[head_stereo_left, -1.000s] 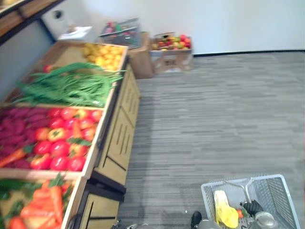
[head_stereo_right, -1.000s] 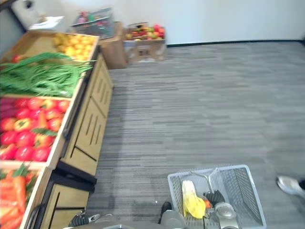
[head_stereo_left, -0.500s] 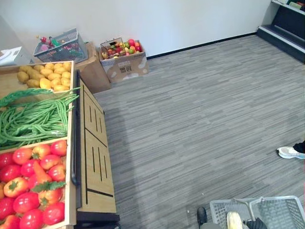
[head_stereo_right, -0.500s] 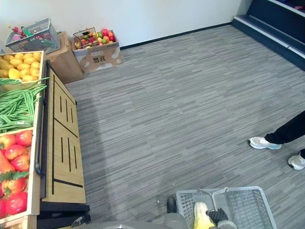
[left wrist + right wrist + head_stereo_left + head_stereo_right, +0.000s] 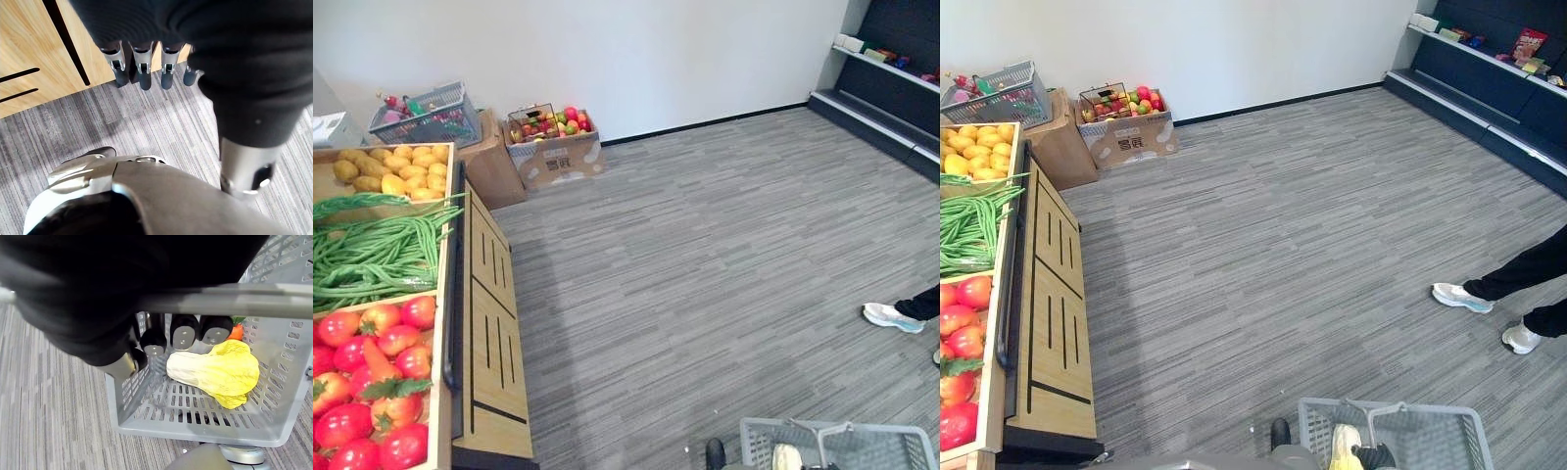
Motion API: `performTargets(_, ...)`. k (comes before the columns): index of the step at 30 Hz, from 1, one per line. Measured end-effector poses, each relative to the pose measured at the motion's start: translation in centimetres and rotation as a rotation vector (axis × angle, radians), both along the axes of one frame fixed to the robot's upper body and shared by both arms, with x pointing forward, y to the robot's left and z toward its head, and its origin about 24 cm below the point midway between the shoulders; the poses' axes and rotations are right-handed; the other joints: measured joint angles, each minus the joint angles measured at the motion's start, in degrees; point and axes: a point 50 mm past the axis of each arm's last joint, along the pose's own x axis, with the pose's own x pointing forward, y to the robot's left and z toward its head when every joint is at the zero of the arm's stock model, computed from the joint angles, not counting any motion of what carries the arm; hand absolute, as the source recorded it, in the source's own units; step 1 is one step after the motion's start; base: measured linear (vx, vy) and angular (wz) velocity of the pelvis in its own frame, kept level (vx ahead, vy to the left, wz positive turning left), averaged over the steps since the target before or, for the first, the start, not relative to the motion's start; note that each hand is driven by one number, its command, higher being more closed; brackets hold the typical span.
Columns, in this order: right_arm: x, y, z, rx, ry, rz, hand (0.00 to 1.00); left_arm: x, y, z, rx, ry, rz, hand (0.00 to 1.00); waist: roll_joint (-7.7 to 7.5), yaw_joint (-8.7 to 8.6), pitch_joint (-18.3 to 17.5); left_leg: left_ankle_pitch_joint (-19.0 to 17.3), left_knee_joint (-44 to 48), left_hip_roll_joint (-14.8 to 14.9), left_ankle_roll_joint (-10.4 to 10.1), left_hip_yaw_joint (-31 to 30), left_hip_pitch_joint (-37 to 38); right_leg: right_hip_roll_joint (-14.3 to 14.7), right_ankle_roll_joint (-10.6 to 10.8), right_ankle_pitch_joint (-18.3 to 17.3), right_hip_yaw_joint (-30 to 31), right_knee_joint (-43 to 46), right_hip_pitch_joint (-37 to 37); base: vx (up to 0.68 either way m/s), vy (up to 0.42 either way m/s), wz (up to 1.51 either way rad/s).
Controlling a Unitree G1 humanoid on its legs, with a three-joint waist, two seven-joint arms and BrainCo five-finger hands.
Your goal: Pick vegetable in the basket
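We see the right hand (image 5: 183, 333) curled round the handle (image 5: 274, 306) of the grey basket (image 5: 195, 428). The basket holds a cabbage (image 5: 215, 372) and an orange vegetable (image 5: 235, 332). The left hand (image 5: 142, 58) hangs empty, fingers (image 5: 145, 78) straight.

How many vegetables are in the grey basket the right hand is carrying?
2: a pale yellow cabbage on the grey basket floor, and an orange piece beside it by the fingers of the right hand. The hand may hide more.
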Motion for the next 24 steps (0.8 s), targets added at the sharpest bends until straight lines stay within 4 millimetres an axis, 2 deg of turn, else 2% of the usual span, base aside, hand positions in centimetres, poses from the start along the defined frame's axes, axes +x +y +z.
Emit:
performTargets(9,-0.7,0.5,-0.4,0.024,0.015,-0.013,1.0,0.1,-0.1,-0.1,0.001,0.003,-0.002,0.0,0.46,0.07,-0.84,-0.07,-0.45,0.3,-0.15,-0.85,0.43,0.58,0.18,0.42,-1.03,-0.02,0.19,0.03,-0.008,0.04)
performTargets(14,-1.0,0.8,-0.6,0.039,0.024,-0.014,1.0,0.3,0.1,-0.1,0.019,0.009,0.006,0.0,-0.13,0.06,-0.69,-0.05,-0.11,0.39,-0.15,-2.24,0.4,0.4,0.14,0.39,-2.82,-0.06,1.09,0.01,-0.012,0.14)
performTargets(19,-1.1,1.0,-0.7,0.051,0.03,-0.028,1.0,0.4,0.6,0.1,0.041,0.001,0.036,0.0,-0.82,1.2,-0.34,-0.12,6.95,0.8,-0.31,-3.95,-3.07,-0.23,-0.52,-0.12,-4.07,-0.06,1.57,-0.04,-0.029,0.1)
performTargets(21,-1.0,0.8,-0.7,0.043,0.026,-0.039,1.0,0.6,0.5,0.1,0.042,-0.008,0.037,0.0,-0.39,1.44,0.04,-0.02,8.43,0.75,-0.36,-5.47,-4.0,-0.48,-0.9,-0.72,-4.84,-0.17,1.92,-0.1,-0.019,0.19)
performTargets(24,-1.0,0.7,-0.6,0.04,0.018,-0.057,1.0,0.5,0.4,0.1,0.038,-0.008,0.047,0.0,0.0,1.4,0.2,0.33,5.36,0.82,-0.88,-6.98,-4.02,-0.35,-0.86,-0.76,-6.26,-0.37,1.33,-0.1,-0.028,0.26)
